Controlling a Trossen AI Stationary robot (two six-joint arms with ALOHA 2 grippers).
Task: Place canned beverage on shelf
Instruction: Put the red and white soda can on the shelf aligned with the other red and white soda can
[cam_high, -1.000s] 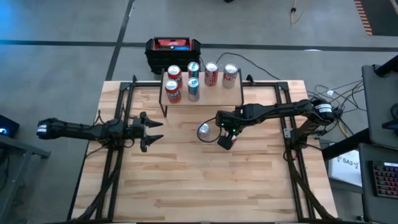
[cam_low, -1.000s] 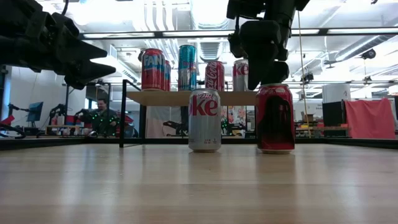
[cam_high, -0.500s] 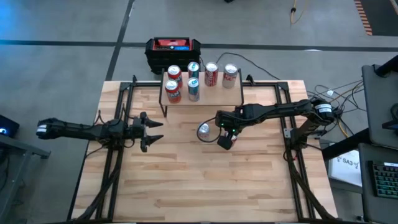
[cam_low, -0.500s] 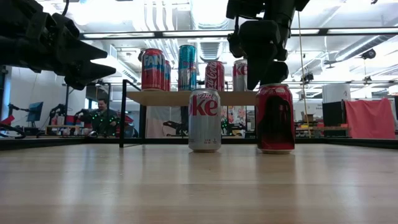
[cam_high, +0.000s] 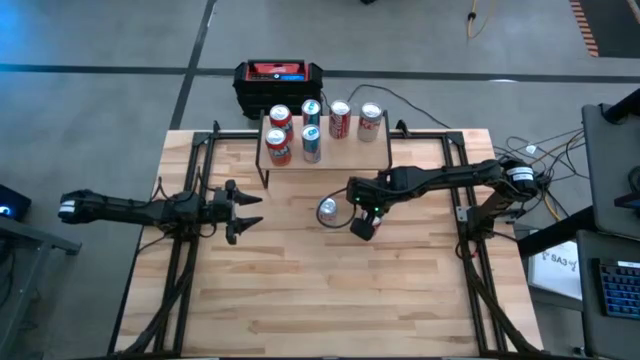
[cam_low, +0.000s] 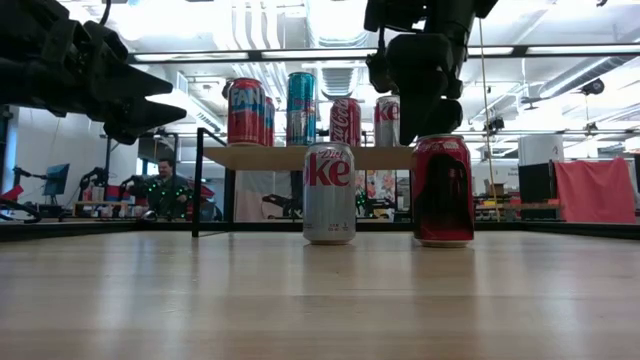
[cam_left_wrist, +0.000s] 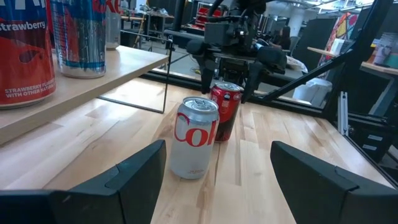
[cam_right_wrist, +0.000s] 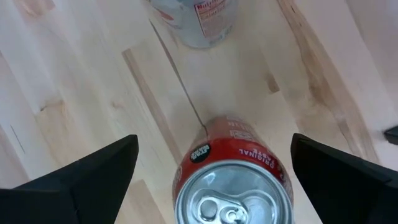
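A red cola can (cam_right_wrist: 233, 186) stands upright on the wooden table, right of a silver cola can (cam_low: 329, 193) that also stands on its base. My right gripper (cam_right_wrist: 214, 140) hangs open just above the red can (cam_low: 443, 190), pointing steeply down, one finger out to each side of the can's top without touching it. In the high view this gripper (cam_high: 362, 220) hides the red can. The shelf (cam_high: 325, 152) stands at the table's far middle with several cans on its board. My left gripper (cam_high: 245, 210) waits open and level near the table's left side.
A black-and-red box (cam_high: 278, 80) sits beyond the table's far edge. Black metal frames (cam_high: 190, 250) run along the table's left and right sides. Cables lie off the right side (cam_high: 540, 160). A person (cam_low: 165, 185) sits far off in the room.
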